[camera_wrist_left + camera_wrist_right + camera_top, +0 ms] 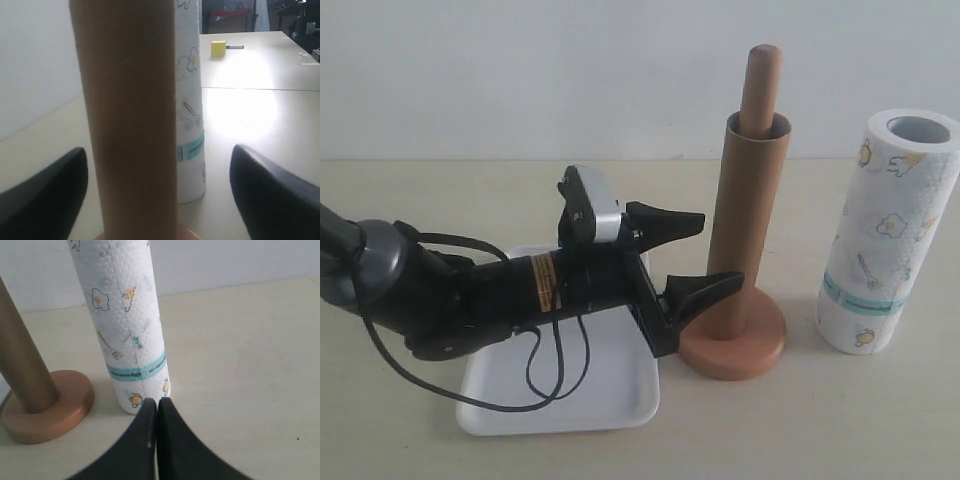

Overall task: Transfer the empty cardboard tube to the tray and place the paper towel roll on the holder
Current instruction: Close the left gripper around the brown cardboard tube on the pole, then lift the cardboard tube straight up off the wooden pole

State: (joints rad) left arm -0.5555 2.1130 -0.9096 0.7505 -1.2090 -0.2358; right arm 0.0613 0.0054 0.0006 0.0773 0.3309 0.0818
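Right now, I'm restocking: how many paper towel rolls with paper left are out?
1. The paper towel roll stands upright beside the holder, on its right in the exterior view. The empty cardboard tube sleeving the holder doesn't count. I see no others.

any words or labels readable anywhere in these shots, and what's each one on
Nothing here reads clearly.
Orange sticker on the left arm: print too small to read.
Teal band on the paper towel roll: dark lettering, too blurred to read.
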